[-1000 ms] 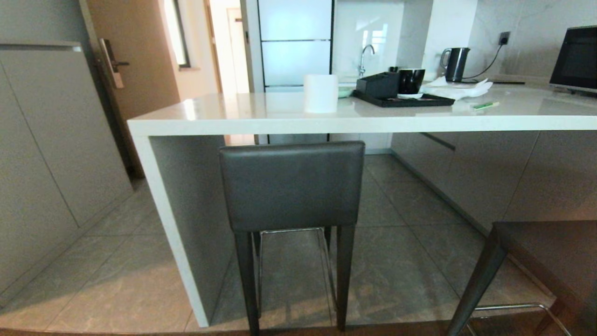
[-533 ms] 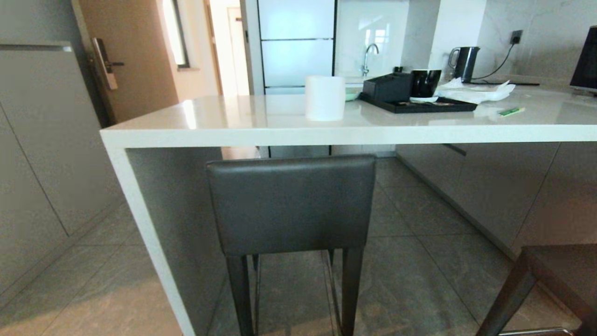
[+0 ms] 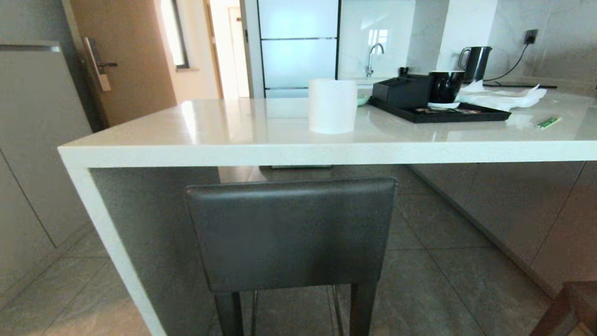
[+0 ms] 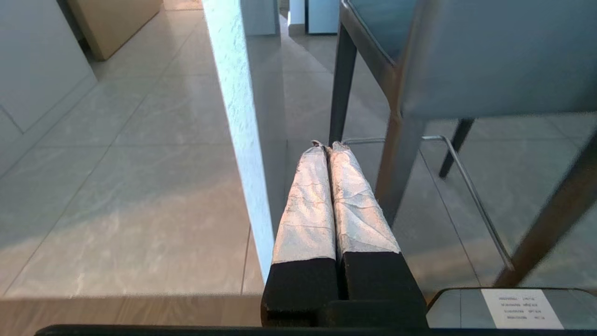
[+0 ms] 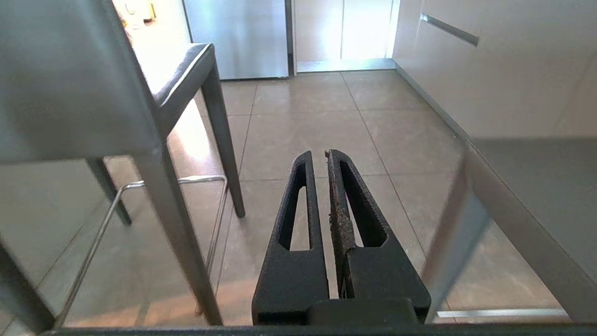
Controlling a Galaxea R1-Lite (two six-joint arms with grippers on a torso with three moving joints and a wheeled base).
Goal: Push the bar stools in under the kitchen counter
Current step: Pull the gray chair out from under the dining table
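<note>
The nearer bar stool (image 3: pixel 291 233) stands dead ahead, backrest facing the robot, its seat partly under the white desk (image 3: pixel 261 151). The left hand (image 4: pixel 329 147) and right hand (image 5: pixel 319 156), both pressed together and empty, flank its legs low down, so the push runs straight forward.

Dark grey leather backrest (image 3: pixel 291 233) on the near bar stool (image 3: pixel 289 252); glossy white table (image 3: pixel 233 135) with grey panel sides; white paper roll (image 3: pixel 332 106); black tray (image 3: pixel 443 114); black kettle (image 3: pixel 475 63); grey mottled floor tiles (image 3: pixel 447 280).
</note>
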